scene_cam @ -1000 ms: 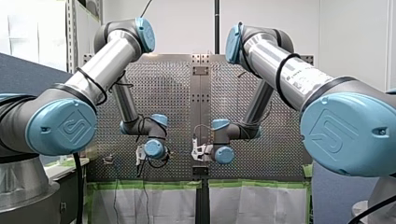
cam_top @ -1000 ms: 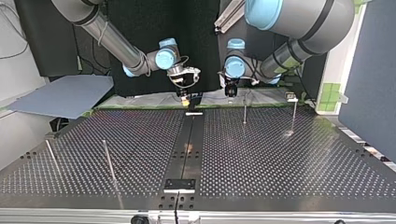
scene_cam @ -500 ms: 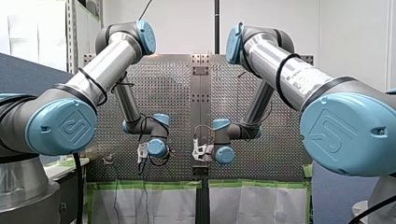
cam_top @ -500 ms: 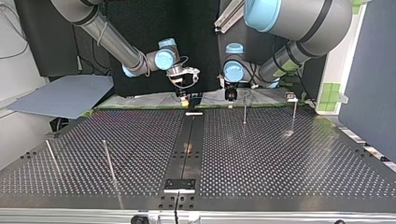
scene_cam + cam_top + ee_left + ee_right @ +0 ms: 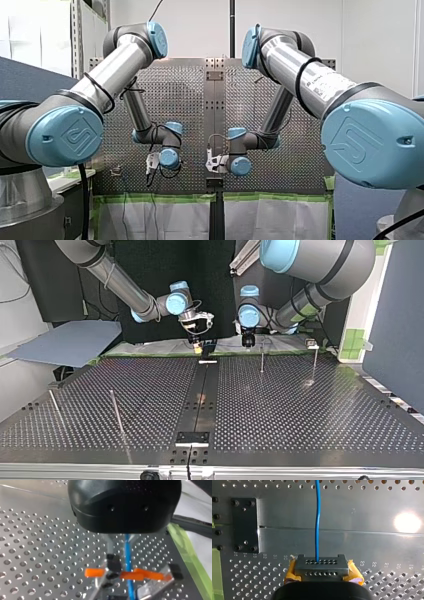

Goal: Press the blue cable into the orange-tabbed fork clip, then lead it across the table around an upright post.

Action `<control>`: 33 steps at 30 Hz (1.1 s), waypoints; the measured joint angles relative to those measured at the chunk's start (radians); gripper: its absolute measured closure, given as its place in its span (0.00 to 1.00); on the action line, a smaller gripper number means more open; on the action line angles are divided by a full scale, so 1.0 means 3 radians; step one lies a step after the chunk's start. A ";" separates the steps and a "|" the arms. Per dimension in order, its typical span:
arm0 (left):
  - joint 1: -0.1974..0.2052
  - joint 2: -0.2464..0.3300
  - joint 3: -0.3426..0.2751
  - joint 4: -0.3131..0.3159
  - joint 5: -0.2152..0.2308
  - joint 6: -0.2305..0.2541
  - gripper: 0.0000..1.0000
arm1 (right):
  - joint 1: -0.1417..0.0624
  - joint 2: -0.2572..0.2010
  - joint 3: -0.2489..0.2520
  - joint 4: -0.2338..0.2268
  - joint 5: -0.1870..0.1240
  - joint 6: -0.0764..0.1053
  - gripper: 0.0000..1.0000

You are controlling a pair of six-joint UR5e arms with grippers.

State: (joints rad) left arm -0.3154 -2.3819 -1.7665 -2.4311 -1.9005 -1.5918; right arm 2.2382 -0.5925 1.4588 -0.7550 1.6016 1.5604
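Right gripper (image 5: pixel 321 563) pinches the blue cable (image 5: pixel 318 517) by the table's (image 5: pixel 300 410) taped edge. Whether the left gripper (image 5: pixel 122 548) grips over the fork clip (image 5: pixel 130 575) cannot be told.

Bkgd: white wall (image 5: pixel 195 30), blue-grey partition (image 5: pixel 395 315).

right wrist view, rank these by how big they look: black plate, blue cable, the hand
1. right hand, largest, as it's nearest the camera
2. black plate
3. blue cable, long but thin
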 joint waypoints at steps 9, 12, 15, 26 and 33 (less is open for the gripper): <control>-0.0025 0.0001 0.0000 -0.0006 -0.0138 0.0140 1.00 | 0.0003 0.0001 -0.0001 0.0003 0.0000 0.0000 1.00; -0.0040 0.0000 0.0000 -0.0006 -0.0172 0.0169 1.00 | 0.0002 0.0000 -0.0002 0.0005 0.0000 0.0000 1.00; -0.0061 0.0001 0.0000 -0.0007 -0.0186 0.0205 1.00 | -0.0001 0.0000 -0.0002 0.0005 0.0000 0.0000 1.00; -0.0147 0.0040 0.0002 -0.0082 -0.0199 0.0319 1.00 | -0.0009 -0.0005 -0.0123 0.0198 0.0016 -0.0004 1.00; -0.0204 0.0196 0.0001 -0.0183 -0.0227 0.0309 1.00 | -0.0037 -0.0064 -0.0157 0.0430 0.0078 -0.0005 1.00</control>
State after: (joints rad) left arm -0.3768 -2.3232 -1.7662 -2.4861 -1.9685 -1.4992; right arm 2.2270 -0.6116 1.4116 -0.6259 1.6249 1.5589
